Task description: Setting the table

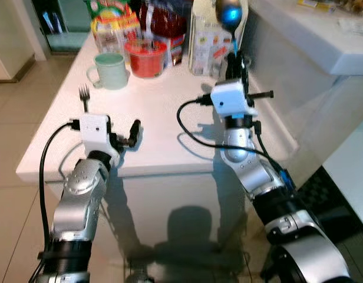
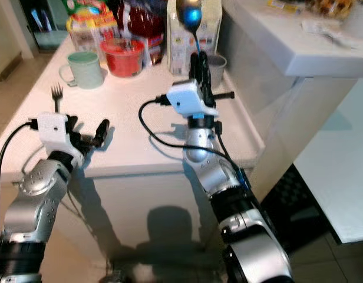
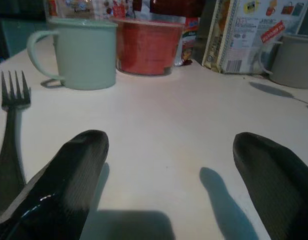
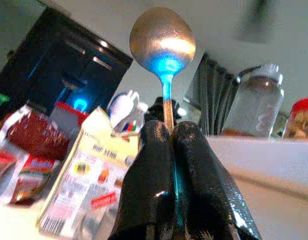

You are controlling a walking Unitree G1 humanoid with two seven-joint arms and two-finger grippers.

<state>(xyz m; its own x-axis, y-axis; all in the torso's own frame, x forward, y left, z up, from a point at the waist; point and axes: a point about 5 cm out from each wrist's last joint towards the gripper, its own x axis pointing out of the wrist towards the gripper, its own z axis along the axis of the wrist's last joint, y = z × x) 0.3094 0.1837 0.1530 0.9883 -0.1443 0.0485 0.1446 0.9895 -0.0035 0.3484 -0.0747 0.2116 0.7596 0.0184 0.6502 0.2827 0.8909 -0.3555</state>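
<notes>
Head views look down over the white table point(image 1: 164, 135) and both arms; wrist views sit close, only the left showing the mint cup point(image 3: 86, 52).

It was a home kitchen: a white counter point(image 1: 170, 135) held a green mug point(image 1: 111, 71), food packets point(image 1: 114, 20) and a fork point(image 1: 84, 97).

One spoon point(image 4: 163, 37) stands upright, pinched between the closed fingers of the right gripper point(image 4: 170, 131), its bowl above the fingertips. One fork point(image 3: 13, 120) lies flat just beside the left gripper point(image 3: 169, 165), outside its spread fingers. There are two mugs: a pale green mug point(image 3: 83, 52) beyond the left gripper, and a grey mug point(image 3: 293, 59) just past the right gripper. One red bowl point(image 1: 147, 57) sits next to the green mug. One printed carton point(image 1: 208, 44) stands behind the right gripper. Several snack packets point(image 1: 114, 17) crowd the far edge, their number unclear.
</notes>
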